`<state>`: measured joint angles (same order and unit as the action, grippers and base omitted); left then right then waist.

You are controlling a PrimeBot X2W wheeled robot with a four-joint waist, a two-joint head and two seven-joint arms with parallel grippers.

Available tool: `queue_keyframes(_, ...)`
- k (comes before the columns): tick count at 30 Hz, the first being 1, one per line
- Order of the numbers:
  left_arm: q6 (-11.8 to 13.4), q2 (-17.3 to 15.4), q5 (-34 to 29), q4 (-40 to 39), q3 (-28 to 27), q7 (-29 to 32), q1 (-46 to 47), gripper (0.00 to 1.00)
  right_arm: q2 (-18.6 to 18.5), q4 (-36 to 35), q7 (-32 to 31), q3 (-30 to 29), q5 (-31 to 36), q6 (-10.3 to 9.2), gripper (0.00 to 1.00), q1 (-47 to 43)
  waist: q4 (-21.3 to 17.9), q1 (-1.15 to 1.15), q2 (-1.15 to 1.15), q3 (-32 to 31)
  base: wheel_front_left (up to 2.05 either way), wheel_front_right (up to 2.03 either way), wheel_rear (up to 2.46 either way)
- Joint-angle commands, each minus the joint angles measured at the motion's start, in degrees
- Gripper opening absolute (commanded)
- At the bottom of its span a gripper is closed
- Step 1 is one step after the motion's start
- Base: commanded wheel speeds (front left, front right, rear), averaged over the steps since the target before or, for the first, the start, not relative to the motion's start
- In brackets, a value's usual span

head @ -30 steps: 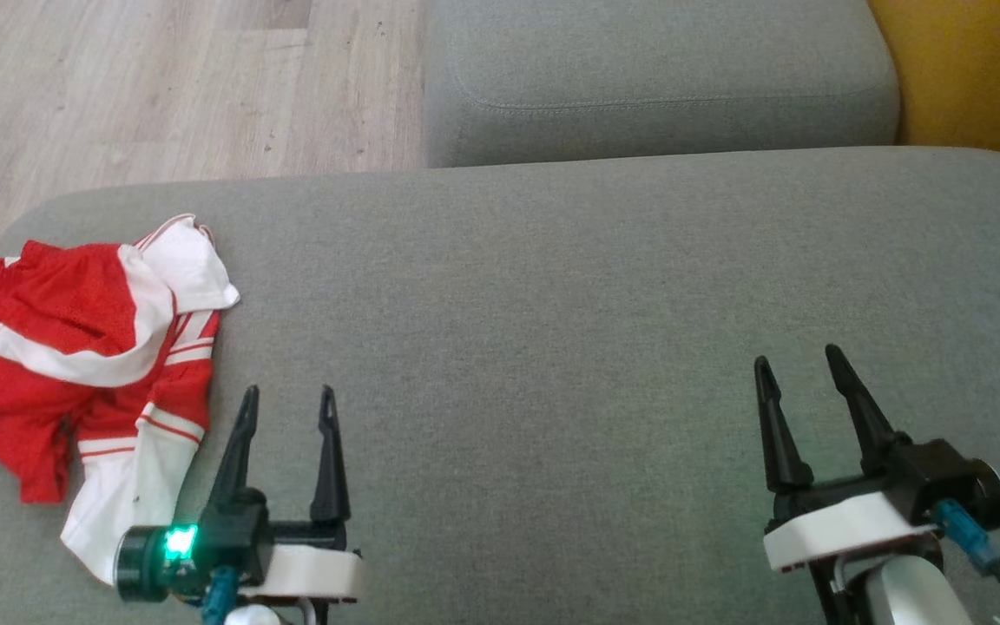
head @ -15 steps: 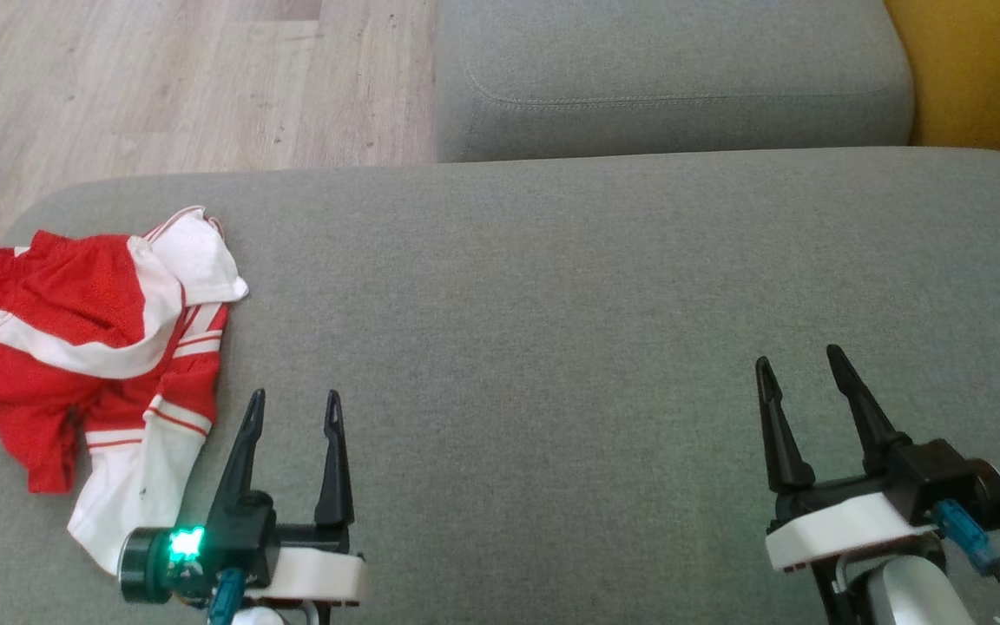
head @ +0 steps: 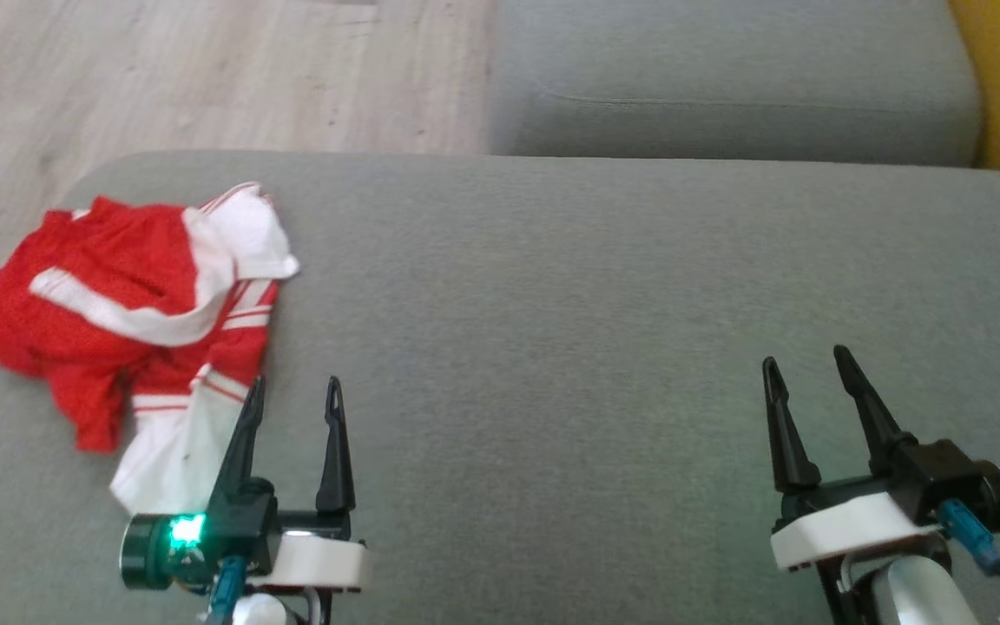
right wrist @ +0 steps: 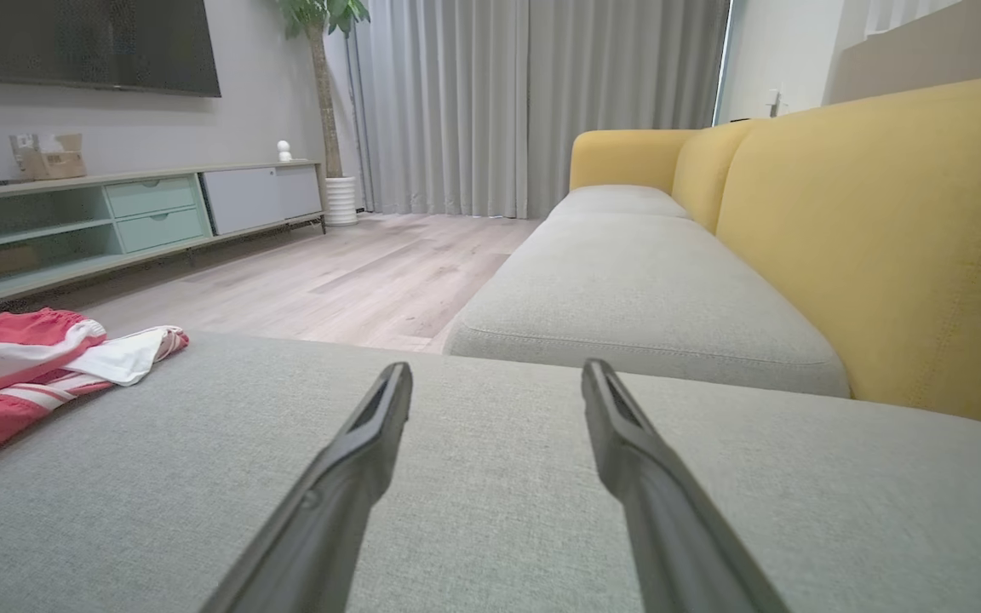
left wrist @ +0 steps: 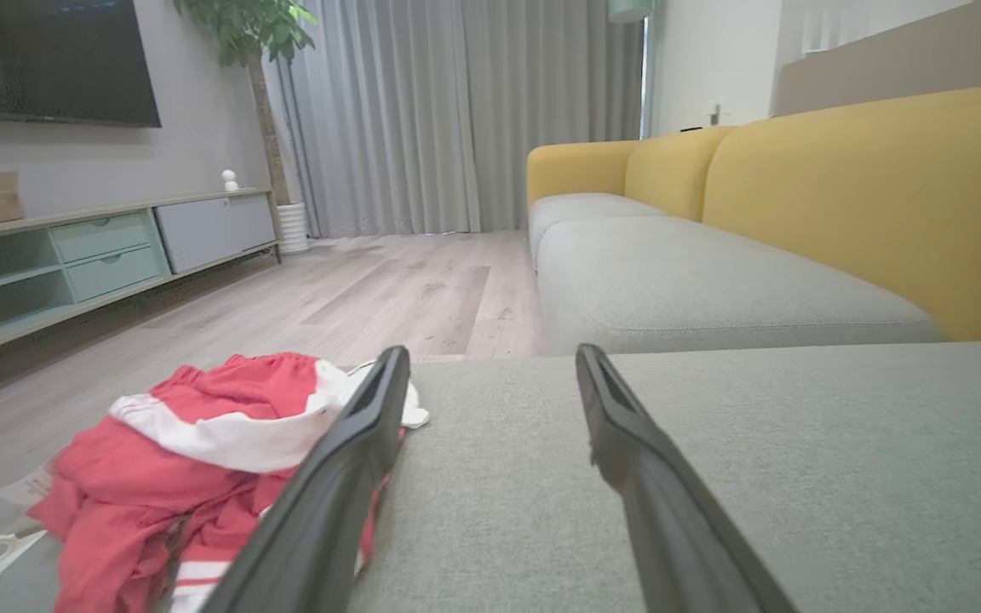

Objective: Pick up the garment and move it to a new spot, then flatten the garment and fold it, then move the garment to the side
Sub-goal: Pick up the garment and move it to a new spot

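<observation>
1. Everything in the head view has slid to the right since 1 second ago, sofa and floor together, so the camera has turned left. Both arms came along with that turn.
2. That brings the left gripper [head: 294,384] closer to the garment [head: 135,295]. Its outer finger now crosses the garment's white lower edge, though I cannot tell whether it touches.
3. The garment is a red and white heap, crumpled at the left end of the grey sofa seat [head: 595,304], close to the rounded edge above the wooden floor [head: 205,78].
4. Both pairs of jaws stand wide and hold nothing. The right gripper [head: 805,357] hovers over bare seat, well apart from the garment.
5. Judged step: reaching for the first pick-up, with nothing yet lifted.
6. Risks: a sideways nudge from the left gripper could push the heap over the seat's edge. Pinching only 1 loose layer would leave the rest dragging, and pressing too low could snag the seat fabric.
</observation>
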<state>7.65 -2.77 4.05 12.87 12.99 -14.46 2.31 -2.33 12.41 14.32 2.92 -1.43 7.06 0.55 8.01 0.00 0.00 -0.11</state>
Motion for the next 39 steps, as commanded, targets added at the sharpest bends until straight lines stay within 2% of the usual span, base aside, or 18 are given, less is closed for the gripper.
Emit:
queue_keyframes(1,0.49,-0.11,-0.19,-1.68,-1.72,-0.54,2.79,1.0,-0.54,-1.82,0.68,1.16,-0.21,0.43,1.0,2.18,2.79,0.0,0.0,0.32,0.0,0.0,0.0)
queue_keyframes(4,0.58,-0.11,-0.3,-1.84,-1.91,-0.54,2.93,1.0,-0.54,-2.12,0.68,1.34,-0.66,0.43,1.0,2.31,4.91,0.0,0.0,0.53,0.0,0.0,0.0)
queue_keyframes(15,1.74,-0.11,0.2,-3.81,-2.82,-0.54,2.8,1.0,-0.54,-2.85,0.68,-0.06,0.94,0.43,1.0,2.26,16.76,0.0,0.0,1.68,0.0,0.0,0.0)
queue_keyframes(19,2.97,-0.11,-0.13,-5.2,-3.76,-0.54,2.2,1.0,-0.54,-2.57,0.68,-0.17,1.76,0.43,1.0,2.22,19.14,0.0,0.0,2.21,0.0,0.0,0.0)
queue_keyframes(25,2.39,-0.77,-1.74,-9.08,-5.61,-0.54,4.13,1.0,-0.54,-3.09,0.68,-0.93,4.49,0.43,1.0,2.18,20.67,0.0,0.0,5.18,0.0,0.0,0.0)
queue_keyframes(30,0.28,-3.95,-3.72,-13.63,-6.47,-0.54,11.39,1.0,-0.58,-4.07,0.68,-1.75,8.91,0.43,1.0,3.73,20.38,0.0,0.0,10.58,0.0,0.0,0.0)
queue_keyframes(33,-1.21,-5.8,-4.34,-13.93,-6.48,-0.54,18.88,1.0,-2.3,-4.79,0.68,-2.21,10.63,0.43,1.0,5.09,20.16,0.0,0.0,14.67,0.0,0.0,0.0)
queue_keyframes(36,-2.52,-7.14,-4.87,-9.62,-6.25,-0.54,27.83,1.0,-5.05,-5.49,0.68,-2.43,11.48,0.43,1.0,6.26,19.91,0.0,0.0,18.59,0.0,0.0,0.0)
queue_keyframes(39,-4.86,-7.51,-4.26,1.76,-5.63,0.18,37.58,1.0,-7.88,-6.42,0.68,-2.21,11.9,0.43,1.0,7.16,19.31,0.0,0.0,22.17,0.0,0.0,0.0)
